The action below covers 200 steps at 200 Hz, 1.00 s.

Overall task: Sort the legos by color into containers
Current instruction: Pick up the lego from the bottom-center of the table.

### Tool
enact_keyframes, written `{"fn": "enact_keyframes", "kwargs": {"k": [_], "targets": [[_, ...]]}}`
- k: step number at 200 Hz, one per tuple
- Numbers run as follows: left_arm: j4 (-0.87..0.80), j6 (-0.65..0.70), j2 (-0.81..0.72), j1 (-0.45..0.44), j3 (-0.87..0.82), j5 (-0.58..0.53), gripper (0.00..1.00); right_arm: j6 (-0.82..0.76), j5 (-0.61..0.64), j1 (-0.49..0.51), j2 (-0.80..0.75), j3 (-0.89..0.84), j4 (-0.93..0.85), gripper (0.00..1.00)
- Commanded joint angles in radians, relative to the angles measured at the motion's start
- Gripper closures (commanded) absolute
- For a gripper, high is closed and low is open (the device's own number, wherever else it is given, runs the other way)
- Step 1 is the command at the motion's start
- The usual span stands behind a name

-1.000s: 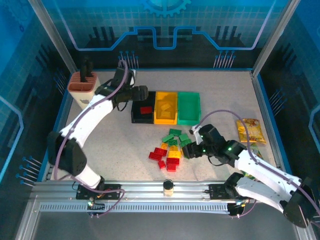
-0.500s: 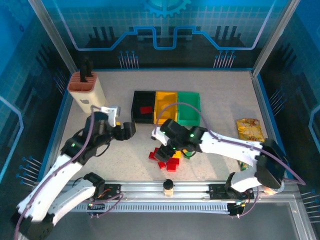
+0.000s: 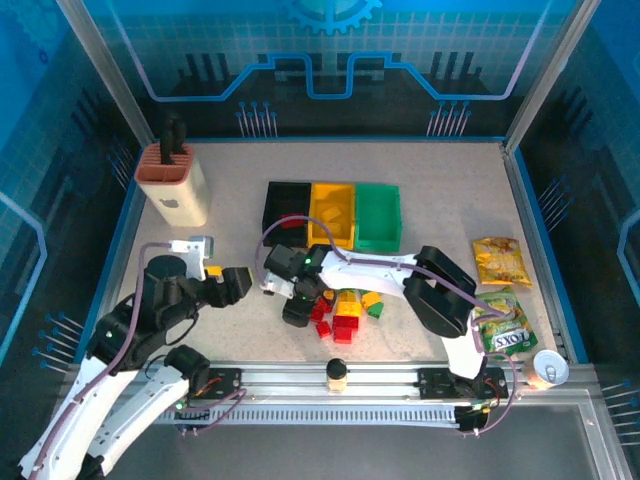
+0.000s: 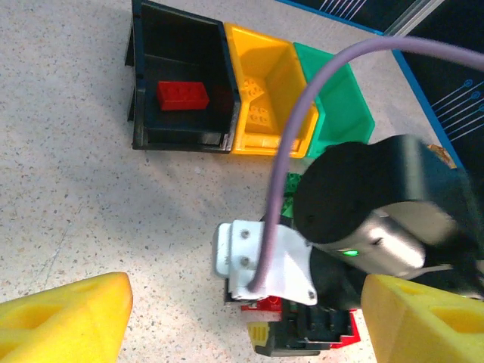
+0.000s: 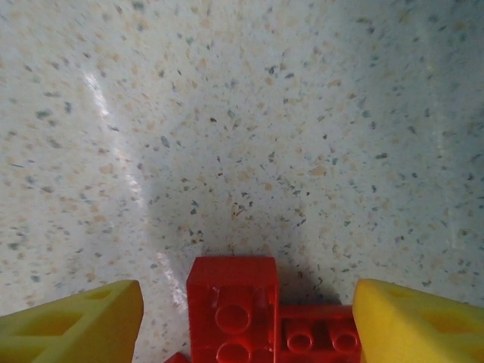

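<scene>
The legos (image 3: 345, 305) lie in a red, yellow and green pile in front of the bins. The black bin (image 3: 285, 208) holds one red brick (image 4: 183, 95). Beside it stand the yellow bin (image 3: 332, 212), with yellow bricks (image 4: 261, 117) in it, and the green bin (image 3: 378, 215). My right gripper (image 3: 297, 308) hangs low over the pile's left edge. It is open, with red bricks (image 5: 233, 310) lying between its yellow fingers (image 5: 76, 321). My left gripper (image 3: 240, 280) is open and empty, left of the pile, facing the right gripper's body (image 4: 363, 219).
A beige knife block (image 3: 175, 180) stands at the back left. Snack bags (image 3: 498, 260) and a can (image 3: 548, 368) sit along the right side. The right arm stretches across the table's near middle from its base.
My right arm has swung from the pile's right side to its left edge and come down. My left arm has pulled back from the black bin to the near left.
</scene>
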Motion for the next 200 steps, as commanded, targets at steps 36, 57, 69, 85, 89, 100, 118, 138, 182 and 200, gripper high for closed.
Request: {"fn": "enact_keyframes", "kwargs": {"k": [36,57,69,85,89,100,118,138,182,200], "targets": [[-0.022,-0.008,-0.013,-0.005,-0.020,-0.018,0.20,-0.038,0.049,0.019,0.073,0.065,-0.113,0.28],[-0.021,-0.008,-0.013,-0.005,-0.020,-0.018,0.20,-0.038,0.058,0.019,0.083,0.067,-0.115,0.30],[-0.023,-0.009,-0.013,-0.005,-0.021,-0.020,0.21,-0.039,0.059,0.020,0.090,0.068,-0.116,0.31],[-0.025,-0.007,-0.015,-0.005,-0.020,-0.024,0.21,-0.041,0.067,0.022,0.099,0.074,-0.119,0.37],[-0.025,-0.008,-0.016,-0.005,-0.020,-0.025,0.21,-0.040,0.071,0.022,0.102,0.075,-0.119,0.40],[-0.027,-0.010,-0.017,-0.005,-0.019,-0.027,0.21,-0.036,0.085,0.024,0.107,0.078,-0.116,0.49],[-0.026,-0.011,-0.017,-0.004,-0.022,-0.026,0.21,-0.035,0.087,0.025,0.107,0.090,-0.119,0.60],[-0.025,-0.011,-0.017,-0.005,-0.022,-0.025,0.21,-0.035,0.069,0.027,0.089,0.106,-0.113,0.69],[-0.027,-0.010,-0.017,-0.005,-0.021,-0.027,0.22,-0.028,0.026,-0.011,0.015,0.192,-0.075,0.74],[-0.025,-0.009,-0.019,-0.005,-0.023,-0.027,0.22,-0.007,-0.012,-0.054,-0.001,0.270,-0.058,0.74]]}}
